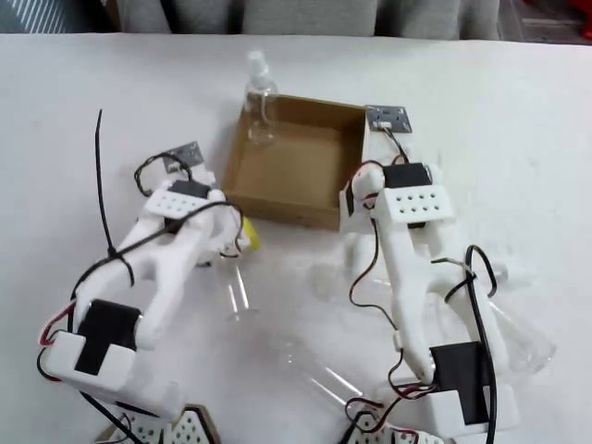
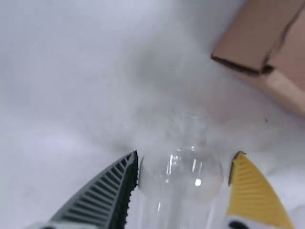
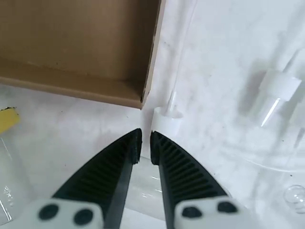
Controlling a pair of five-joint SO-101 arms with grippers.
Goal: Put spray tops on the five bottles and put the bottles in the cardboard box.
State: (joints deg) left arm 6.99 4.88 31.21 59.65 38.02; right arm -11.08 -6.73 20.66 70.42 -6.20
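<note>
A clear bottle [image 2: 183, 176] with no top and a bare neck sits between the grey and yellow fingers of my left gripper [image 2: 183, 160], which is shut on its body. In the high view this gripper [image 1: 239, 239] is just left of the cardboard box [image 1: 287, 211]. My right gripper [image 3: 145, 138] is shut, low by the box's near right corner [image 1: 354, 199]. A white spray top [image 3: 167, 121] with a thin dip tube lies just past its tips; I cannot tell whether they touch. One bottle with a spray top [image 1: 260, 92] stands upright at the box's far left corner.
Another loose spray top and an open bottle neck [image 3: 295, 195] lie right of the right gripper. More clear bottles lie on the white table [image 1: 462, 111] near the right arm [image 1: 518, 319] and between the arms [image 1: 314, 370]. Cables trail from both arms.
</note>
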